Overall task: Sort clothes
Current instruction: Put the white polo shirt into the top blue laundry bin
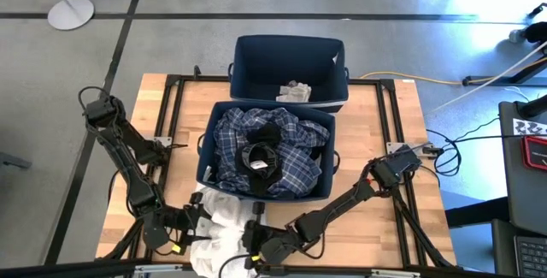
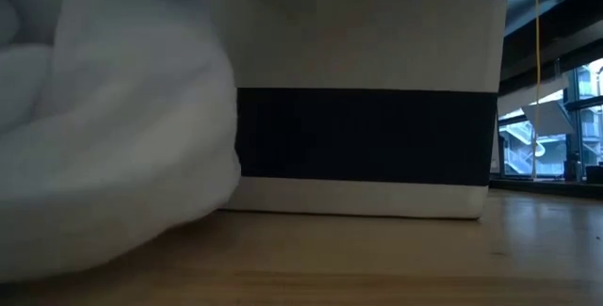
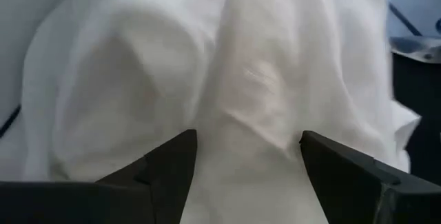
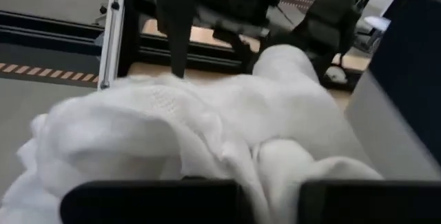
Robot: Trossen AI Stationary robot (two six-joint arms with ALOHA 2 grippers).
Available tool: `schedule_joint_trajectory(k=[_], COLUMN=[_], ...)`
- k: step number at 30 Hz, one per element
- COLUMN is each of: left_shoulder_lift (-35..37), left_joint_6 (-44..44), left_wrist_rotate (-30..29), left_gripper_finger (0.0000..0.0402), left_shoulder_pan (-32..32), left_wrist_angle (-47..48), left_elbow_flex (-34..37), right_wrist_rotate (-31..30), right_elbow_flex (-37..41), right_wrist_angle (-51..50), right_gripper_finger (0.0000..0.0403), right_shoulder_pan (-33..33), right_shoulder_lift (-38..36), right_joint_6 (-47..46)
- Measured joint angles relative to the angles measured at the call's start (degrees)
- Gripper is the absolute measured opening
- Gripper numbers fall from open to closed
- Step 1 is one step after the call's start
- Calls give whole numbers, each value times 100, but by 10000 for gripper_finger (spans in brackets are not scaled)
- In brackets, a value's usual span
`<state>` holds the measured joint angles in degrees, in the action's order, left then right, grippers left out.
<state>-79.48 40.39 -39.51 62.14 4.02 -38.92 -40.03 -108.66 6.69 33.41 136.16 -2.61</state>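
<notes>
Soft, matt white cloth [image 1: 224,227] lies rumpled on the smooth pale wood table [image 1: 376,235], at 6 o'clock from the plaid-filled fabric bin [image 1: 205,154].

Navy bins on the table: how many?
2: the near bin mid-table, full of plaid and black clothes, and the far bin touching behind it at the table's back edge, nearly empty.

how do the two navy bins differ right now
The near bin is heaped with clothes: a blue plaid garment with a black garment on top. The far bin is almost bare, holding only one small pale garment at its near wall. The near bin sits mid-table; the far bin stands at the table's back edge. Both are navy, rectangular and upright.
</notes>
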Motion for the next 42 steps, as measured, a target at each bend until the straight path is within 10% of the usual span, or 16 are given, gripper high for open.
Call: schedule_joint_trajectory(k=[17, 31, 42], left_shoulder_lift=[-37, -1005, -1193], left_joint_6=[1655, 2519, 2495], left_wrist_rotate=[-80, -85, -98], left_gripper_finger=[251, 251, 251], left_shoulder_pan=[130, 128, 128], left_wrist_angle=[1552, 1852, 1736], left_elbow_flex=[2, 2, 2], right_wrist_rotate=[-26, 1833, 2126], right_elbow_flex=[-9, -9, -7], right_wrist_angle=[-1100, -1269, -587], right_gripper_finger=[15, 25, 218], right_shoulder_pan=[82, -411, -417], right_shoulder_lift=[-302, -72, -62], right_joint_6=[-599, -2111, -1062])
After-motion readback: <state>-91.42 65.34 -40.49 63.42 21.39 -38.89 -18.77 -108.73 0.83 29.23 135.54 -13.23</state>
